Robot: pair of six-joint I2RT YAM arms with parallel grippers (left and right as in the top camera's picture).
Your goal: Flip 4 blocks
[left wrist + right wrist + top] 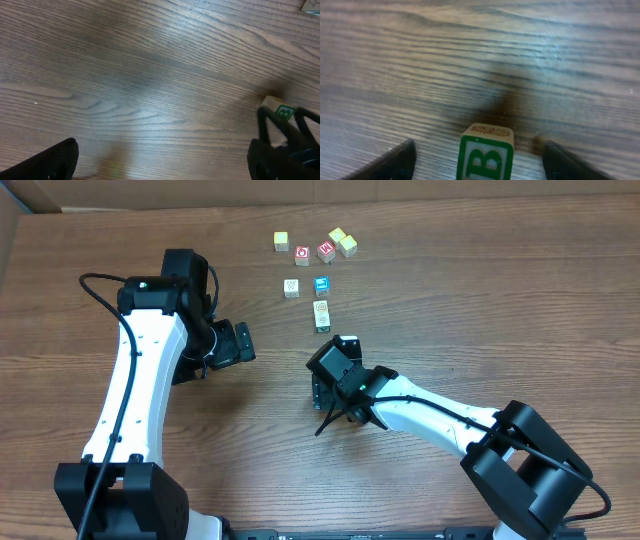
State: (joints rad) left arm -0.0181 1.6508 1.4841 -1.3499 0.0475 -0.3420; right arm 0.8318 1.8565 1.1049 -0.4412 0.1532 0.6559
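Right hand [480, 165]: fingers apart, straddling the B block [486, 150], touching neither side.
B block: upright on the counter [450, 300], green letter facing the wrist.
Left hand [232, 345]: apart, empty, farther off.

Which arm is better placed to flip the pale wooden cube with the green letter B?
Right. The right gripper, open, straddles the pale wooden cube with the green B; the left gripper, open, hovers over wooden tabletop, apart.
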